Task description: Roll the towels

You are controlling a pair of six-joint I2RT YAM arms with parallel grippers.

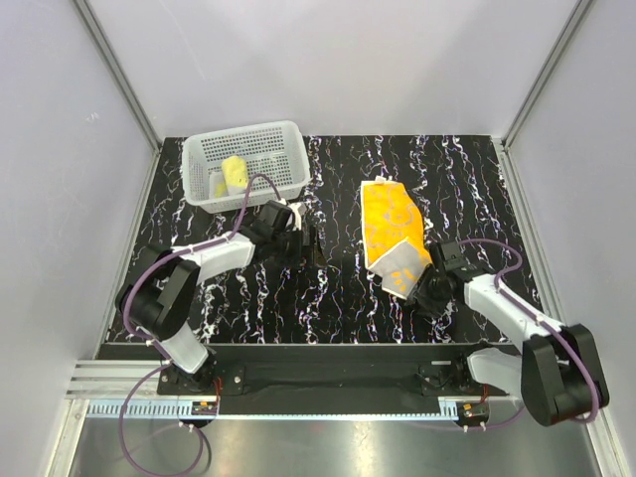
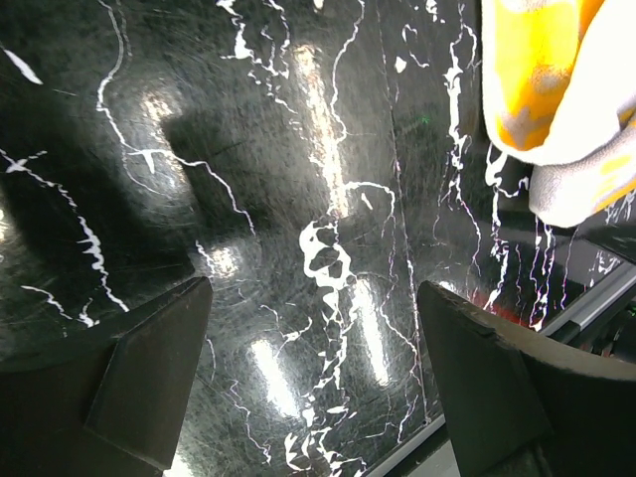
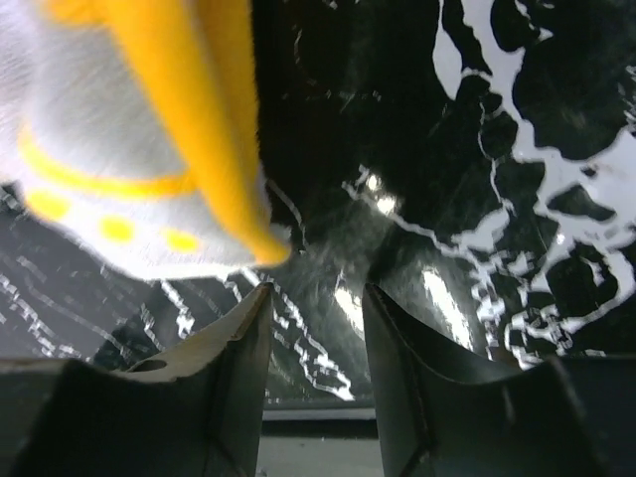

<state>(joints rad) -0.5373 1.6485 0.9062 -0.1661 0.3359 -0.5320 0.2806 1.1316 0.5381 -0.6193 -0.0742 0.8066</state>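
Observation:
An orange-yellow towel [image 1: 390, 224] lies flat on the black marble table [image 1: 328, 288], right of centre. Its near end is folded back, showing a white underside with yellow dots [image 1: 399, 270]. My right gripper [image 1: 421, 294] is just beside that folded end. In the right wrist view the right gripper [image 3: 316, 293] is open and empty, with the towel [image 3: 129, 149] up and to the left of its fingers. My left gripper [image 1: 307, 238] is left of the towel, low over the table. In the left wrist view the left gripper [image 2: 313, 293] is wide open and empty, and the towel [image 2: 542, 89] shows at the upper right.
A white plastic basket [image 1: 248, 139] stands at the back left and holds a rolled yellow towel [image 1: 235, 171]. White walls enclose the table on three sides. The metal rail with the arm bases [image 1: 328, 383] runs along the near edge.

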